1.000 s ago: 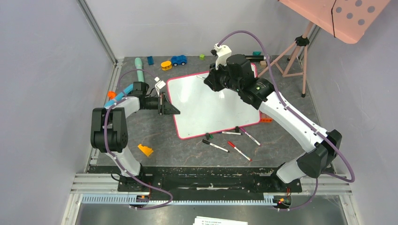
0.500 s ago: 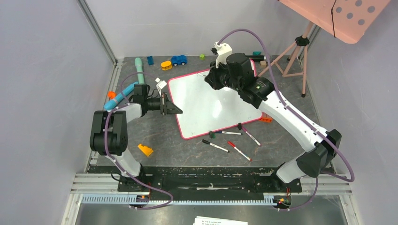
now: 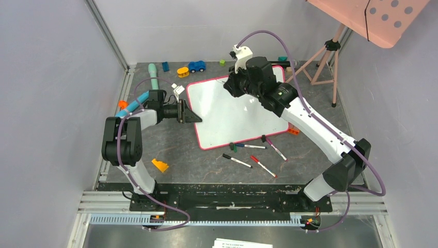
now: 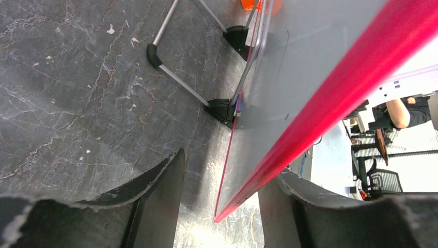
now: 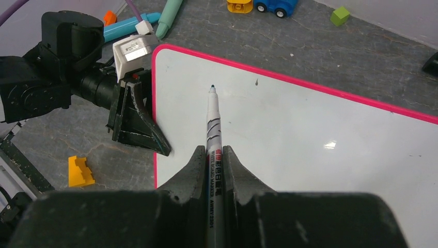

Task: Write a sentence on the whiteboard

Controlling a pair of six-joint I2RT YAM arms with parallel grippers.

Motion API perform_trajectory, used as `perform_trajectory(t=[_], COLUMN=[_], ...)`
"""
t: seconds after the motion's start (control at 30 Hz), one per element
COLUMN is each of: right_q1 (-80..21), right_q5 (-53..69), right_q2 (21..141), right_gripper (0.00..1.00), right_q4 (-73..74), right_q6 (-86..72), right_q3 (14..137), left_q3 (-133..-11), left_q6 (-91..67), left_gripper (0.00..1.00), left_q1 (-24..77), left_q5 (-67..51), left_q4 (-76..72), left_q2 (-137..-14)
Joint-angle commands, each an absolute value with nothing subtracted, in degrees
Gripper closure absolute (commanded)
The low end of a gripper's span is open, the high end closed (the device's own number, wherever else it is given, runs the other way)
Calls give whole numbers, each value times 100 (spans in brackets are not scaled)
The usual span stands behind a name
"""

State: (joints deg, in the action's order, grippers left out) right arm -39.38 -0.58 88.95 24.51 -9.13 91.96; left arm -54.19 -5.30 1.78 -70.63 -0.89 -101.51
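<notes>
Top view: the whiteboard (image 3: pixel 232 116) is set mid-surface (image 3: pixel 175 150), with the left gripper (image 3: pixel 192 118) at its left edge. Loose markers (image 3: pixel 250 155) are scattered just off its near edge. Since a second ago that left edge has been shifted slightly rightward, and the right gripper (image 3: pixel 231 85) has barely moved at the far edge.

Left wrist: the red rim (image 4: pixel 330 98) is straddled by parted jaws, and a gap is seen on one side.

Right wrist: a marker (image 5: pixel 213 129) is clamped tight, with its tip over the board's white face. Contact cannot be told.

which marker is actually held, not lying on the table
The marker clamped in the right gripper, tip aimed at the whiteboard; the other four markers lie loose on the table by its near edge.
</notes>
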Motion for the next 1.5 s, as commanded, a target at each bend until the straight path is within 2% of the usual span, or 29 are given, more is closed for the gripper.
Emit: perform_trajectory(t=[0.0, 0.13, 0.23, 0.37, 0.5, 0.73, 0.83, 1.1, 1.27, 1.47], right_q1=[-3938, -3939, -3938, -3937, -3932, -3935, -3937, -3931, -3930, -3929], right_q5=[-183, -230, -222, -220, -228, -285, -315, -365, -355, -308], right_q2=[8912, 8869, 8850, 8796, 8708, 8556, 8518, 8423, 8416, 8429], right_gripper=[100, 100, 100, 100, 100, 100, 100, 100, 100, 100], right_q4=[2338, 2342, 2338, 2338, 2340, 2312, 2312, 2305, 2294, 2281], right_q6=[-822, -804, -799, -795, -782, -782, -757, -729, -720, -749], right_q3=[9509, 9481, 9452, 9403, 9344, 9181, 9165, 9045, 9011, 9007], left_q3=[-5615, -5627, -5530, -5364, -4972, -4781, -4546, -3857, -3593, -3507], left_q6=[-426, -354, -434, -843, -1805, -2518, -3281, -3970, -4517, -4710], left_gripper=[39, 25, 20, 7, 8, 6, 7, 24, 29, 40], left_q1=[163, 167, 163, 166, 164, 172, 176, 237, 254, 296], left_q5=[-6987, -7008, -7040, -7080, -6867, -6695, -6671, -6192, -6214, -6260], left_q4=[-81, -114, -347, -818, -2119, -3083, -4355, -5583, -6757, -7244], left_q2=[-10121, -10024, -9952, -9972, -9883, -9994, -10191, -10159, -10450, -10602])
